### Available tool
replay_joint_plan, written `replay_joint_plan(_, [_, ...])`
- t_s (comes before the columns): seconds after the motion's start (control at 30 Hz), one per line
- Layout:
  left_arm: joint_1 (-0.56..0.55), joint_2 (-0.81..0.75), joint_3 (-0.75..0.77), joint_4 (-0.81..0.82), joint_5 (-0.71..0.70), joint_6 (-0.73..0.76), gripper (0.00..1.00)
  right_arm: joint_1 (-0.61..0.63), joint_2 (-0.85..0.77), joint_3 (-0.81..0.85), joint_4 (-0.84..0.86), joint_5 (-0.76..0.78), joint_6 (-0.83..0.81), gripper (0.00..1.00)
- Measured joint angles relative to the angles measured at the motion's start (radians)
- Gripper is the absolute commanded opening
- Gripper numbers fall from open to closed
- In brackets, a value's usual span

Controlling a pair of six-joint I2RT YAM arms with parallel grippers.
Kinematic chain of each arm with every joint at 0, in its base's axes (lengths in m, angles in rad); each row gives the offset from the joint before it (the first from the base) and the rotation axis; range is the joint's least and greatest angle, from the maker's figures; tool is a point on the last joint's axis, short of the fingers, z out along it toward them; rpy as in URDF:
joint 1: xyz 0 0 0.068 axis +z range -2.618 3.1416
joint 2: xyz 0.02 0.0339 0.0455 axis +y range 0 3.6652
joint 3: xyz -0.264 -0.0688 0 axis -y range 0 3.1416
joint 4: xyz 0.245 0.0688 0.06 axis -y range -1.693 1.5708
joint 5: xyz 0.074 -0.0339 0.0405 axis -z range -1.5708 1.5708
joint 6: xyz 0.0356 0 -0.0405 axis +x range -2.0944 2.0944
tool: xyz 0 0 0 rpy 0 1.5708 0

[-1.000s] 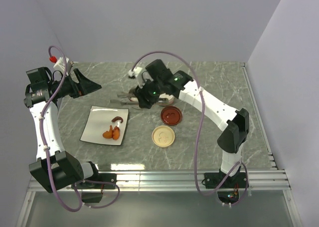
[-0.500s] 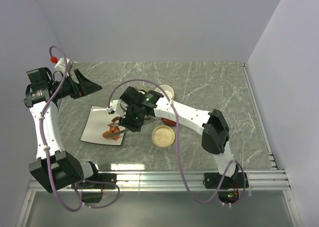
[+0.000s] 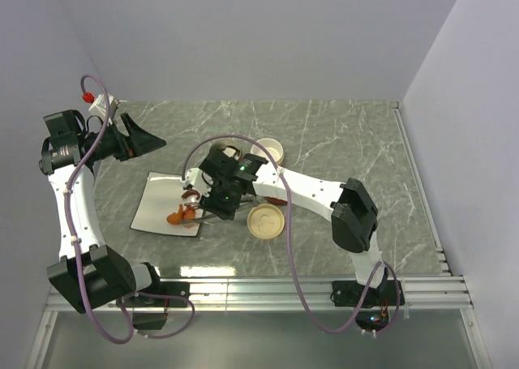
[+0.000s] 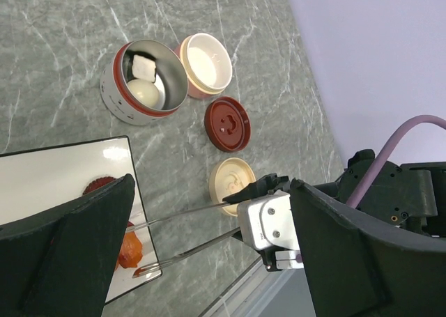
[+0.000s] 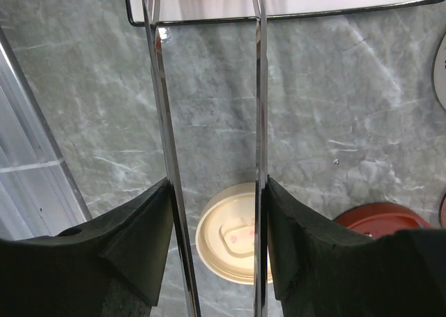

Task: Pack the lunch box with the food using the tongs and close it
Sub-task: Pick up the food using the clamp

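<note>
My left gripper is hanging wide open with nothing in it, raised over the far left of the desk. Just in front of it the plate is lying flat, carrying orange bits and a brown-and-white piece. My right gripper is clamping the tongs, one arm against each finger (the arms standing apart). Their tips are reaching over the plate's right edge beside the orange bits; I cannot tell whether they are touching. Further right, a cream lid and a red lid are lying on the desk. Behind them the box is standing open, holding an egg and a white piece, with a bowl just beside it.
</note>
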Motion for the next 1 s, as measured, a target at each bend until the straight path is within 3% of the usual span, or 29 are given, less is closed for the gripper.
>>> replay_joint_plan(1.0, [0.000, 0.000, 0.000, -0.002, -0.001, 0.011, 0.99, 0.090, 0.071, 0.084, 0.058, 0.137, -0.219, 0.58])
